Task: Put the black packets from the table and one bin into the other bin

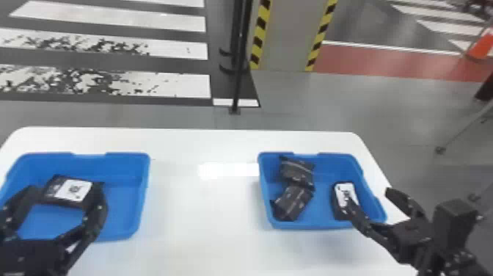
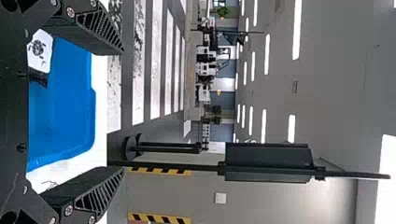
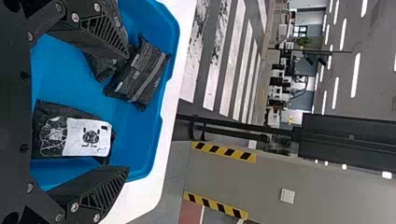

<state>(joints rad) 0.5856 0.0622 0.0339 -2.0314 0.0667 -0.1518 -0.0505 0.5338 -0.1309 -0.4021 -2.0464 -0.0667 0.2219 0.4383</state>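
The right gripper [image 3: 126,112] has its fingers spread wide and nothing clamped between them. It is over the near, outer corner of the right bin [image 1: 311,224], one finger reaching in above a white-labelled packet [image 1: 342,189] while the other stands outside the rim, probably so that the pair could straddle something or has just room to let go. That packet lies on the right bin's floor along its outer side, label up. Two more packets, dark side up, lie against the right bin's inner side: the far packet [image 1: 297,170] and the near packet [image 1: 293,202], touching, with a gap between them and the labelled one.

Across the table [image 1: 205,220] from the right bin, well apart, sits the left bin [image 1: 145,183]. The left gripper [image 1: 66,191] is over it, fingers also well apart, one to each side of a single labelled packet [image 1: 71,189]; it seems uncaught, though the fingers partly cover its ends. That spread suits a grasp across its length (a flat packet needs the fingers down low, or they may slide over it). With three packets in the right bin, that bin is likely the one being filled, and the lone packet would be what remains to carry over.
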